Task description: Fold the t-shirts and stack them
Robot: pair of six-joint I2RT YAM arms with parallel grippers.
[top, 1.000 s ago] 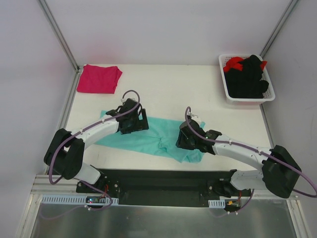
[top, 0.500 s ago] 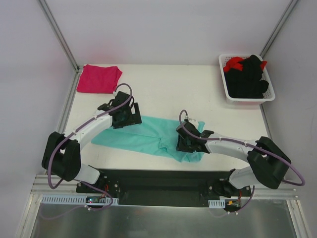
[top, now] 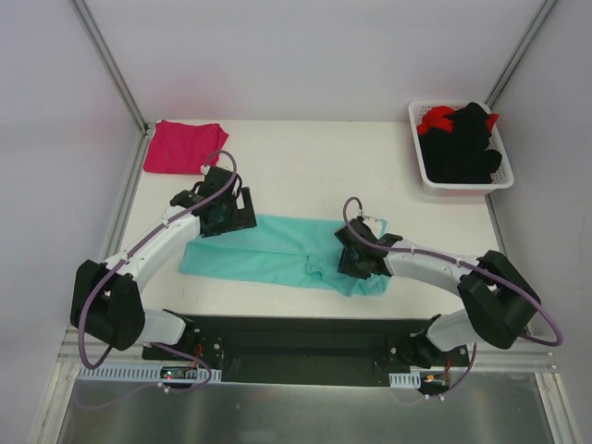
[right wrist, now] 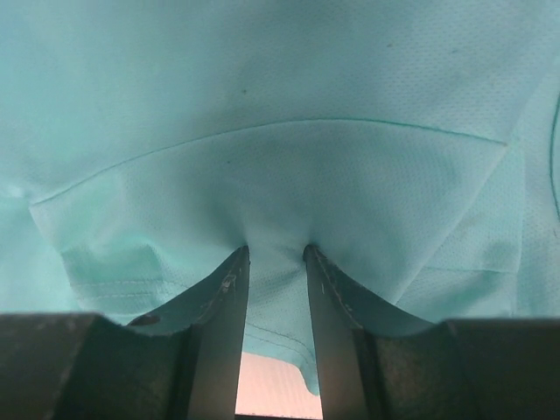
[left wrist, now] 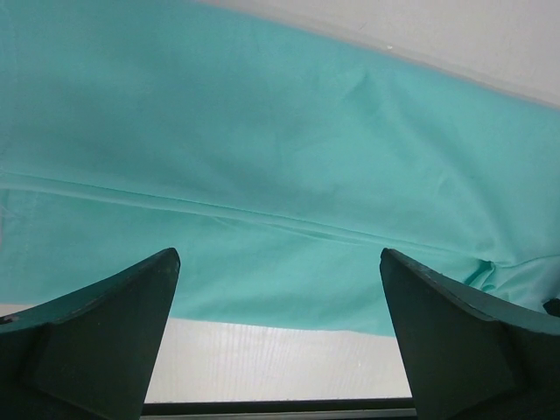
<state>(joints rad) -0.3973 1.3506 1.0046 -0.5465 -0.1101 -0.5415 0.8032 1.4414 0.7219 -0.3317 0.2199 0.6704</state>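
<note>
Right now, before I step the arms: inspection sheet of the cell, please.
Surface: white table, no marks seen.
Job's things: teal t-shirt spread near the front edge, rumpled at its right end; pink t-shirt folded in the far-left corner; black and red garments piled in the white basket, far right.
Clutter: nothing seen.
Grippers: left tool open above the teal t-shirt's far-left edge, holding nothing; right tool part open on the teal t-shirt's right end.
Cables: purple cables loop along both arms, no snag visible.
Surroundings: white walls; metal frame posts at the far corners.
</note>
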